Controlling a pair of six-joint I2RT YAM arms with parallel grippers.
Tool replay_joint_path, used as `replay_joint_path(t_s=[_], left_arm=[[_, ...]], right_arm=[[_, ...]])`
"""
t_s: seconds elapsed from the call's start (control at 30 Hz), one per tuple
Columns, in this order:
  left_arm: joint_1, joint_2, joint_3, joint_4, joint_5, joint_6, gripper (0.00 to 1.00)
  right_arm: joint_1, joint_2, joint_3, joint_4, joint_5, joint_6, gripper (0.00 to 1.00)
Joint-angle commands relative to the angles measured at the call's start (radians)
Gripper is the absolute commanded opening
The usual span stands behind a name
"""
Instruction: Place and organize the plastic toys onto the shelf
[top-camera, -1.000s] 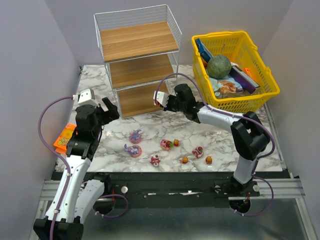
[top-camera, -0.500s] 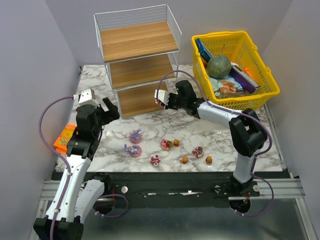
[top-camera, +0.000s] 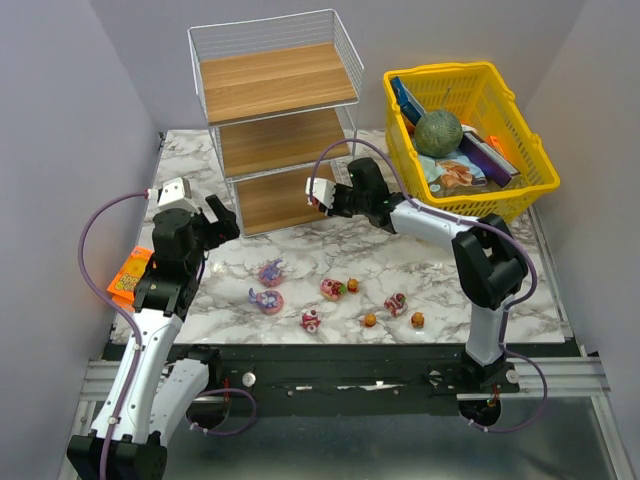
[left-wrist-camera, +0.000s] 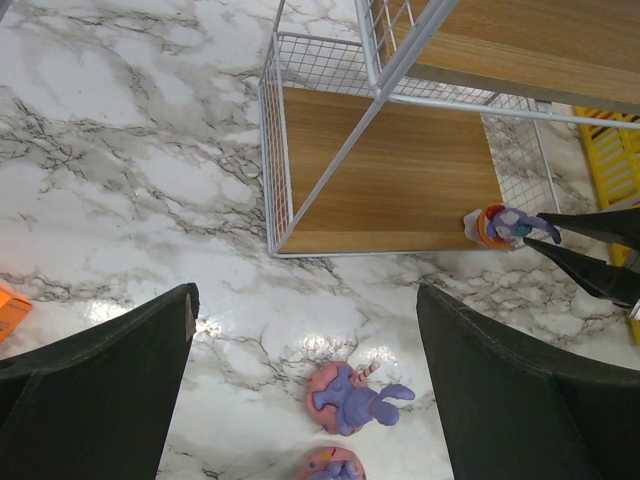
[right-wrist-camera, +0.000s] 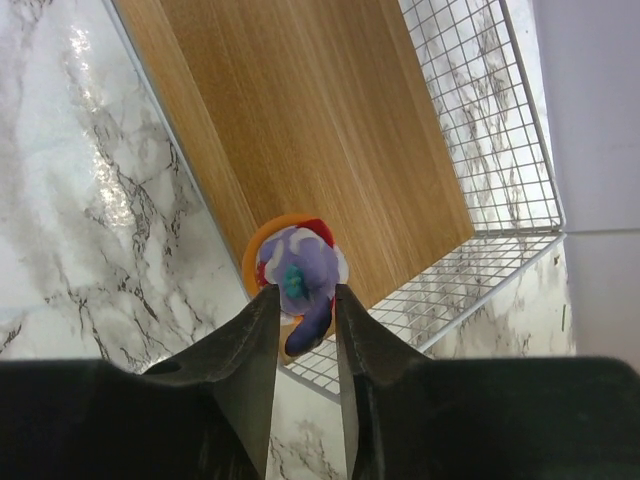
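The shelf (top-camera: 278, 80) stands behind the loose toys (top-camera: 331, 289) — basket (top-camera: 478, 206) to its right, packet (top-camera: 128, 276) far left.

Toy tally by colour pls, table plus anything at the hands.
pink-purple toys: 2
red-pink toys: 3
small orange toys: 3
purple toy on orange base, between the right hand's fingers at the bottom shelf board: 1
Total: 9
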Motion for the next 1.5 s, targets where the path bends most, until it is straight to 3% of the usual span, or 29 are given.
replay_joint_path(t_s=[0.0,0.27,0.83,1.23,1.37,1.47], left_arm=[[-0.004,-0.014,-0.005,0.009,0.013,0.016,0.99],[-0.004,-0.015,-0.002,0.007,0.019,0.016,0.99],[-0.004,-0.02,0.001,0.003,0.022,0.014,0.99],[-0.004,-0.035,-0.016,0.012,0.021,0.008,0.99],[-0.004,-0.038,-0.014,0.006,0.018,0.01,0.99],[-0.004,-0.038,-0.011,0.004,0.012,0.016,0.99]], right_arm=[[-0.006,0.022,0.022,-0.009,-0.012,-0.02,0.41],[-0.006,0.016,0.031,-0.004,-0.009,-0.022,0.5],[-0.006,-0.035,0.03,0.045,0.018,0.067,1.0],[0.005,-0.197,-0.1,0.022,-0.002,0.316,1.0],[0.029,-0.329,-0.235,0.139,0.135,0.461,1.0],[0.069,-0.459,-0.355,0.219,0.334,0.572,1.0]])
